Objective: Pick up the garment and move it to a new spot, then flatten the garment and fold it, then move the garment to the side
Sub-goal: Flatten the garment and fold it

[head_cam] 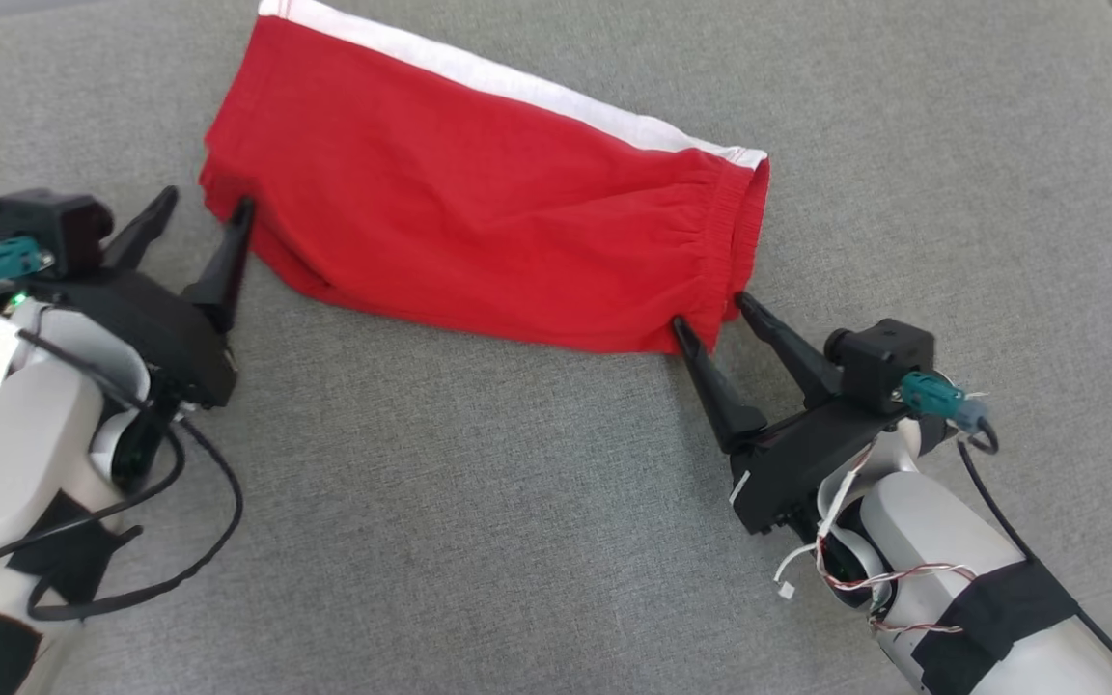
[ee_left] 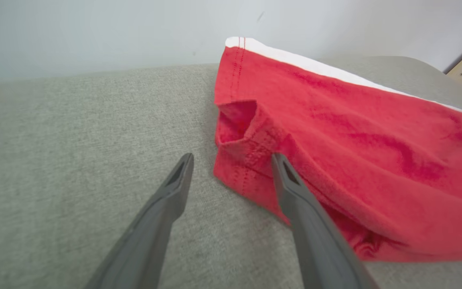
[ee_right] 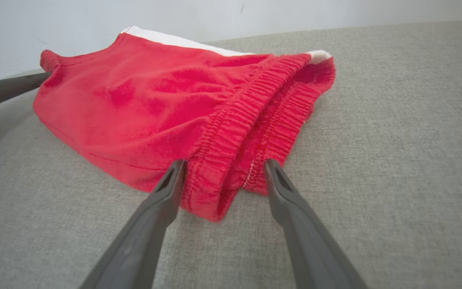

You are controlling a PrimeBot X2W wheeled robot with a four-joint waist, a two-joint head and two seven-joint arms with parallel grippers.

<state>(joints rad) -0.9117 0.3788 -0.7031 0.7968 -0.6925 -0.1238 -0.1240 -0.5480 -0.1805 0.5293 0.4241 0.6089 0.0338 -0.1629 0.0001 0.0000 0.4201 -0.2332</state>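
Head view: red garment [head_cam: 479,212] lies on the grey cushion [head_cam: 517,502], with its white stripe [head_cam: 517,82] along the far edge and its elastic waistband [head_cam: 744,222] at the robot's right end.
Hem end: left gripper [head_cam: 208,198] is spread wide and holds nothing; one finger is at the hem corner, the other over bare cushion.
Waistband end: right gripper [head_cam: 708,309] is spread wide and holds nothing; its fingertips sit either side of the waistband's near corner.
Left wrist view: the hem corner lies partly between the fingers, one finger overlapping red cloth.
Right wrist view: the bunched waistband corner lies between the two fingertips; whether they touch it cannot be told.
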